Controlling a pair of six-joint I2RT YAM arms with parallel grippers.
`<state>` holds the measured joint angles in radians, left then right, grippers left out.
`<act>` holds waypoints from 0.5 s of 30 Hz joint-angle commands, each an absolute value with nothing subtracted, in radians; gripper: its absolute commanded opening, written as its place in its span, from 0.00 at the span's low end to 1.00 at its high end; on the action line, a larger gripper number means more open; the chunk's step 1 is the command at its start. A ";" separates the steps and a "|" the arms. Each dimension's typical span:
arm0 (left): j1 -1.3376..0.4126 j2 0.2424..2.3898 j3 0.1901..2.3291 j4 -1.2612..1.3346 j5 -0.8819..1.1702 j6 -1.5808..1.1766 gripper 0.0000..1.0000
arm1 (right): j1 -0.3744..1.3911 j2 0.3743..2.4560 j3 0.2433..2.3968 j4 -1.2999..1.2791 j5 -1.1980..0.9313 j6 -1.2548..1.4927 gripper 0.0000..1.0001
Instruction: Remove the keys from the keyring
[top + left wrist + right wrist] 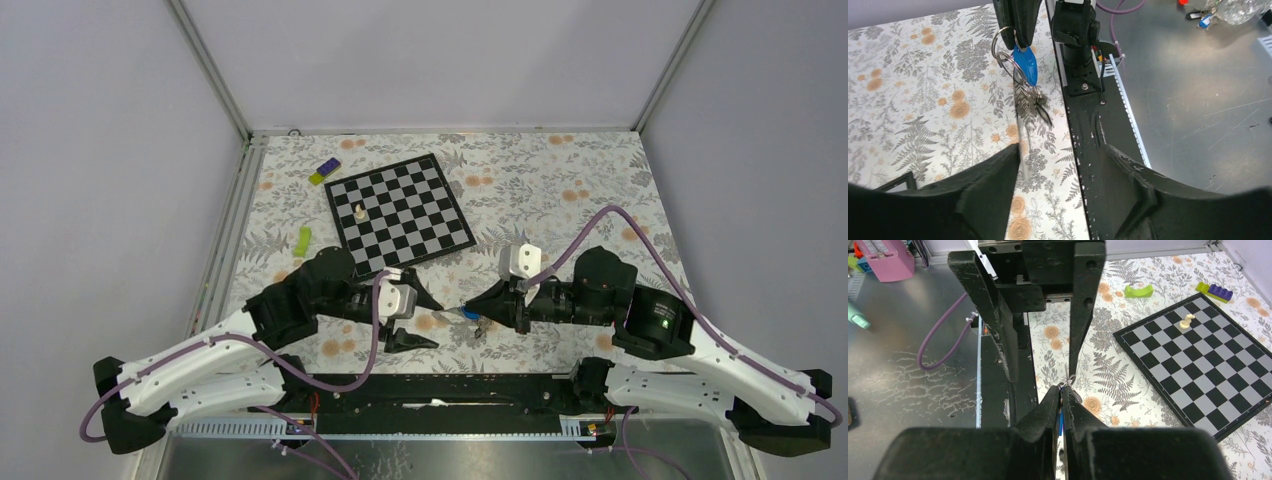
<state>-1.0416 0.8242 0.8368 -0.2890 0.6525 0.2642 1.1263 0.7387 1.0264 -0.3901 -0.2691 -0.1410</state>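
My right gripper (1062, 390) is shut on the keyring (1071, 381), with a sliver of the blue tag showing between its jaws. In the left wrist view the wire keyring (1002, 47) hangs from the right gripper's fingers (1015, 20), held above the cloth. The blue tag (1026, 62) and a dark cluster of keys (1037, 102) dangle below it. One thin silvery key (1021, 142) shows as a blurred streak beside my left gripper's finger. My left gripper (1062, 147) is open, with nothing between its jaws. From above, the left gripper (440, 325) faces the right gripper (468, 305) across the keyring (468, 313).
A chessboard (400, 212) with a white chess piece (359, 212) lies behind the arms. A green brick (303, 240) and a purple and yellow brick (325, 171) lie left of it. The black base rail (1083, 130) and the metal tray (1198, 100) run along the cloth's near edge.
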 commanded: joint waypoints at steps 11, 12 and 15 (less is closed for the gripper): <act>-1.047 0.828 0.713 0.208 0.640 0.120 0.85 | 1.126 0.727 1.059 -0.419 -0.304 -0.174 0.00; -1.047 0.835 0.711 0.227 0.644 0.115 0.85 | 1.126 0.728 1.058 -0.419 -0.308 -0.174 0.00; -1.048 0.859 0.702 0.281 0.665 0.096 0.84 | 1.126 0.731 1.063 -0.426 -0.332 -0.186 0.00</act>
